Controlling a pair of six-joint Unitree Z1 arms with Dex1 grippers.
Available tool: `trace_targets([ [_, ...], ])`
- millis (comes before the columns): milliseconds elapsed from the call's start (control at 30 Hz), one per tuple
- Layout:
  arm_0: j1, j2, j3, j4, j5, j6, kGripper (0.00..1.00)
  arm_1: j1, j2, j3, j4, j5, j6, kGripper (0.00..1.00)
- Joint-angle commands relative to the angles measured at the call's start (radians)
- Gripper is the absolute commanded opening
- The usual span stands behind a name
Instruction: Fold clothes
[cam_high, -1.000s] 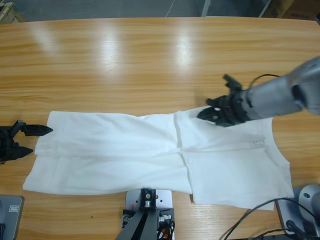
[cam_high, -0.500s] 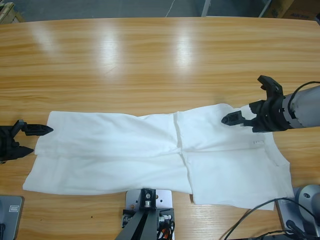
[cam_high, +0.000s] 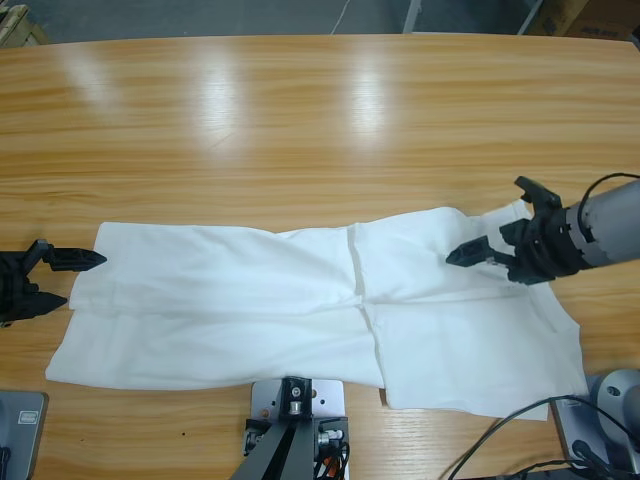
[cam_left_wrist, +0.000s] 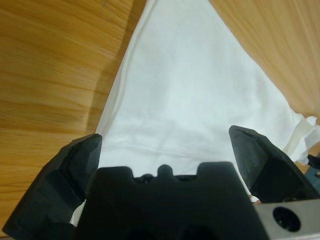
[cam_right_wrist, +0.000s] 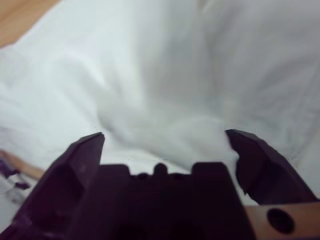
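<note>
White thin-fabric T-shirt (cam_high: 320, 310) is laid flat along the near half of the long wooden table (cam_high: 300, 120), folded into a long band stretched from left to right. The left gripper (cam_high: 58, 279) is held at the shirt's left end, just beside its edge, its black jaws spread wide with nothing between them. The right gripper (cam_high: 497, 236) is poised over the far right part of the shirt, jaws likewise parted and empty.

Bright overhead glare streaks on the table (cam_high: 230, 95), soft shadows, right wrist view blurred, perhaps defocused
</note>
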Motion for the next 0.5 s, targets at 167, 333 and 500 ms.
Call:
trace_targets([
  [167, -0.007, 0.020, 0.023, -0.011, 0.015, 0.008, 1.000, -0.010, -0.106, -0.065, 0.428, -0.034, -0.034, 0.969],
  [333, -0.007, 0.016, 0.025, -0.011, 0.014, 0.009, 1.000, -0.010, -0.046, -0.124, 0.513, -0.100, -0.029, 0.981],
  [500, -0.007, 0.020, 0.025, -0.014, 0.014, 0.011, 1.000, -0.004, -0.290, -0.194, 0.429, -0.146, -0.206, 0.665],
])
